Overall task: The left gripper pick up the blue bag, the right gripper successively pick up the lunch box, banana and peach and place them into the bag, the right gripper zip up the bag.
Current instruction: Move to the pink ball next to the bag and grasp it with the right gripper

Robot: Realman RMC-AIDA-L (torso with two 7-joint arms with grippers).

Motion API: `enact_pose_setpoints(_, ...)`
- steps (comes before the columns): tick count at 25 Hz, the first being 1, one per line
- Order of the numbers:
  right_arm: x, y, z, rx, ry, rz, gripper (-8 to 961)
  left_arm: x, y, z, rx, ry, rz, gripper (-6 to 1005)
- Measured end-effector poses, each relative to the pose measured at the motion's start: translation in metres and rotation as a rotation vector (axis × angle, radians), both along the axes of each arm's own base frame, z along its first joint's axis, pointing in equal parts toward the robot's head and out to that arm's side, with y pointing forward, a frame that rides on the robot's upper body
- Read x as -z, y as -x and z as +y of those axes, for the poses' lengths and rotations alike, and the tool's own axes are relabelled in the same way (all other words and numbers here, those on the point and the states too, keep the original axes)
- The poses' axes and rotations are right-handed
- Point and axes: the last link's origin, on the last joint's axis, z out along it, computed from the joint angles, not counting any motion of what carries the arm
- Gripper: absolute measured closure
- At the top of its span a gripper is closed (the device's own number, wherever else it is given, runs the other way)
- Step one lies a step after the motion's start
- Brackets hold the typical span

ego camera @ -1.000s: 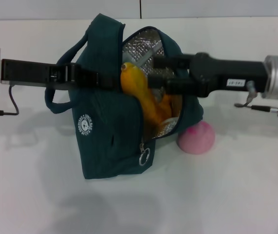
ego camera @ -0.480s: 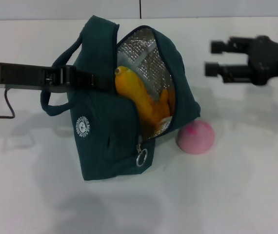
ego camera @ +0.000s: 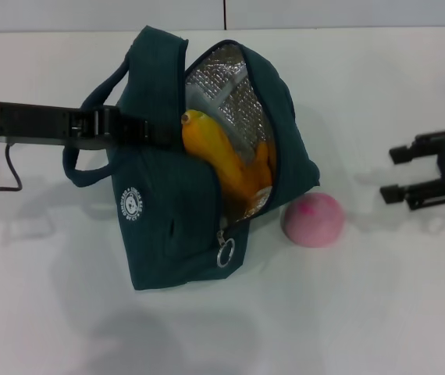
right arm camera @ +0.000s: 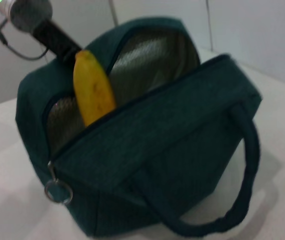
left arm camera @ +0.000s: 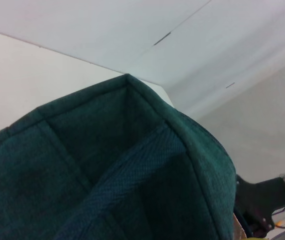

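The left gripper (ego camera: pixel 148 133) is clamped on the rim of the bag (ego camera: pixel 168 211), holding its mouth open on the table (ego camera: pixel 379 312). The banana (ego camera: pixel 222 160) stands inside, its tip poking above the zip line; the box cannot be made out. The peach (ego camera: pixel 313 220) lies on the table just beside the bag. The right gripper (ego camera: pixel 394 173) hovers empty with fingers spread, well off to the peach's right.

The step in hand looks like fetching the peach. Being round, it may roll, so the fingers should straddle its widest part from above and close gently, clear of the bag wall.
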Motion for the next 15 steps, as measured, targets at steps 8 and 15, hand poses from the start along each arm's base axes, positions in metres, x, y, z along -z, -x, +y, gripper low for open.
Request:
enact_pose_setpoints(8,0.039,0.005,-0.001,-0.015,0.051,-0.083,237,0.000,0.005,0.000,-0.014,-0.009,0.002,963)
enact_pose_setpoints(15,0.070,0.015,0.007,-0.063,0.067,-0.154,243,0.002,0.005,0.001,-0.006,-0.006,-0.001,963)
